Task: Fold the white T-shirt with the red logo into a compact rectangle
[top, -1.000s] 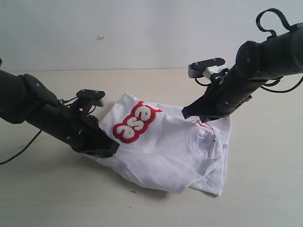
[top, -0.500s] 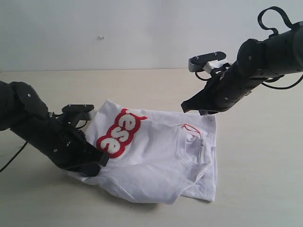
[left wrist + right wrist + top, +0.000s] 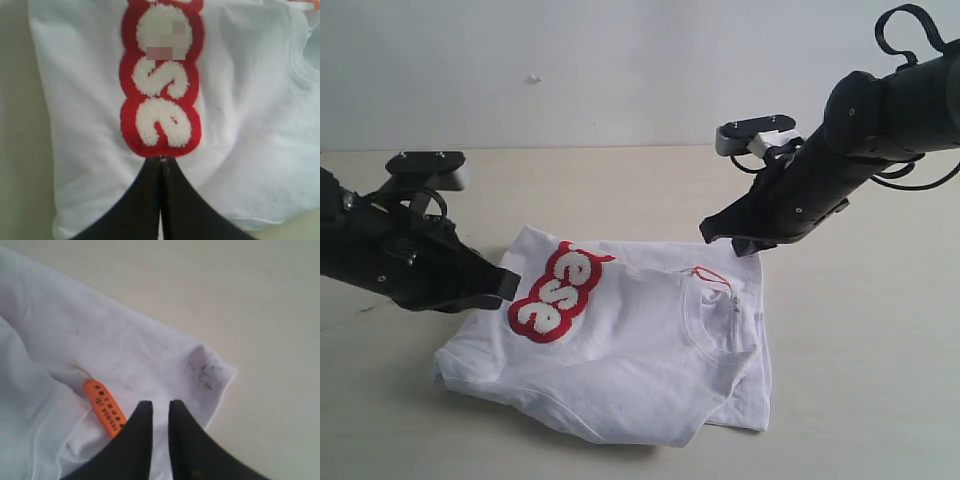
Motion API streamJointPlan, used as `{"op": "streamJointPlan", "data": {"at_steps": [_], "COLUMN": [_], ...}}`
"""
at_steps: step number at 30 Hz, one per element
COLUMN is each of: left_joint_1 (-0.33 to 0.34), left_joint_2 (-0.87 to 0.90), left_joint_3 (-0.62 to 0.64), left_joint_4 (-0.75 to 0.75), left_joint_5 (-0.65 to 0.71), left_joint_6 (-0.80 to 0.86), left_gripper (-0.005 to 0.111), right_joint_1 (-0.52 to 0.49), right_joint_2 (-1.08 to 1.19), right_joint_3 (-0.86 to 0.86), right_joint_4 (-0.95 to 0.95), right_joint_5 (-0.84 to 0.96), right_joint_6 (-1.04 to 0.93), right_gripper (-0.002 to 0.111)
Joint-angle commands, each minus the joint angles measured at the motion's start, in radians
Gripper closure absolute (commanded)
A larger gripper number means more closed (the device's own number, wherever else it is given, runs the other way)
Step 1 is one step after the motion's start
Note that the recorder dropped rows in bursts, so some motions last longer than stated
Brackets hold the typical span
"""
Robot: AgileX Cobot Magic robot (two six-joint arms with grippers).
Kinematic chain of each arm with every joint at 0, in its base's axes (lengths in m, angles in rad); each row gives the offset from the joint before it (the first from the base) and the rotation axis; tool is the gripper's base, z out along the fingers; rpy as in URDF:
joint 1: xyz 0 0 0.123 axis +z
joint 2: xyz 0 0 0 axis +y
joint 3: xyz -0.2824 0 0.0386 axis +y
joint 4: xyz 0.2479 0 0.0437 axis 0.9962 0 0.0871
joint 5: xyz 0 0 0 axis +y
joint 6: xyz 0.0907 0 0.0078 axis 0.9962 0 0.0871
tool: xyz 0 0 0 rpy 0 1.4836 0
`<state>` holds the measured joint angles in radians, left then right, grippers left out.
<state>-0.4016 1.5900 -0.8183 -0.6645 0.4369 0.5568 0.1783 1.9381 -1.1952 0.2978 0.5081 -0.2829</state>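
Observation:
The white T-shirt [image 3: 640, 370] lies folded on the tan table, collar [image 3: 720, 312] to the right. Its red logo [image 3: 552, 292] faces up at the left and shows in the upper middle of the left wrist view [image 3: 162, 80]. My left gripper [image 3: 508, 285] hovers off the shirt's left edge; its jaws [image 3: 161, 160] are shut with nothing between them, pointing at the logo's end. My right gripper [image 3: 732, 245] is over the shirt's far right corner. Its fingers [image 3: 160, 404] stand a narrow gap apart above the cloth [image 3: 100, 340], beside the orange neck tag [image 3: 104, 407].
Bare tan table [image 3: 860, 380] surrounds the shirt, with a white wall [image 3: 620, 70] behind. A loose lower layer sticks out at the shirt's front right [image 3: 745, 410]. Grey smudges [image 3: 200, 372] mark the far corner.
The shirt was dragged left and toward the front, then laid flat. My left gripper let go of its left edge and rose up and to the left. The right gripper released the far corner.

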Motion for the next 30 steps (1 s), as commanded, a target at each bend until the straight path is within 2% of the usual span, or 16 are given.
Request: {"op": "streamJointPlan", "data": {"at_steps": [1,5,11,13,18,21,30], "left_joint_1": [0.021,0.054,0.053,0.053,0.053,0.053,0.053], "left_joint_2": [-0.058,-0.125,-0.276,-0.327,-0.475,-0.555,-0.906], "left_joint_3": [0.004,0.004,0.061,0.091,0.147,0.159,0.241], "left_joint_4": [0.011,0.006,-0.005,-0.005,-0.005,-0.005,0.007], "left_joint_5": [0.0,0.009,-0.06,-0.092,-0.124,-0.11,-0.18], "left_joint_6": [-0.056,-0.068,-0.072,-0.074,-0.09,-0.09,-0.09], "left_gripper": [0.107,0.107,0.107,0.107,0.107,0.107,0.107], "right_joint_1": [-0.008,-0.041,-0.05,-0.05,-0.05,-0.05,-0.05], "right_joint_2": [-0.025,-0.051,-0.084,-0.106,-0.206,-0.252,-0.424], "right_joint_3": [0.002,0.002,0.002,0.015,0.116,0.171,0.301], "right_joint_4": [0.018,0.029,0.067,0.065,0.065,0.065,0.095], "right_joint_5": [0.041,0.107,0.179,0.17,0.065,0.023,-0.075], "right_joint_6": [-0.029,-0.027,-0.03,-0.03,-0.03,-0.03,-0.03], "right_gripper": [0.08,0.072,0.072,0.076,0.106,0.108,0.108]}}
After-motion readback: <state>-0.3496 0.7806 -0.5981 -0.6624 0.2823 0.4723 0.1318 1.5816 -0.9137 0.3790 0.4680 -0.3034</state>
